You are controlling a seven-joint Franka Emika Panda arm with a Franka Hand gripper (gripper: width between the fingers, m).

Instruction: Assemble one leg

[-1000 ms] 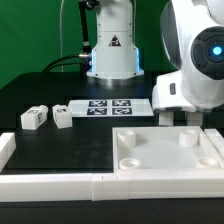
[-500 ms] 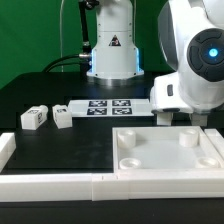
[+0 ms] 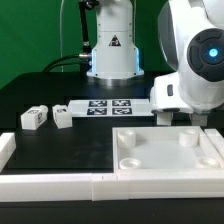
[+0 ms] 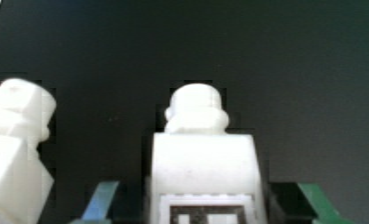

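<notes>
In the wrist view a white leg [image 4: 207, 150] with a tag sticker near its end lies between my gripper's [image 4: 209, 202] two fingers. The jaws are closed on the leg. A second white leg [image 4: 17, 150] lies beside it. In the exterior view my gripper [image 3: 180, 119] hangs low over the black table just behind the large white panel [image 3: 150, 155]; the legs under it are hidden there. Two more tagged legs [image 3: 35, 117] [image 3: 63, 116] lie at the exterior view's left.
The marker board [image 3: 105, 107] lies flat behind the panel. A white raised border [image 3: 60, 185] runs along the front edge. The robot base [image 3: 112, 50] stands at the back, before a green backdrop.
</notes>
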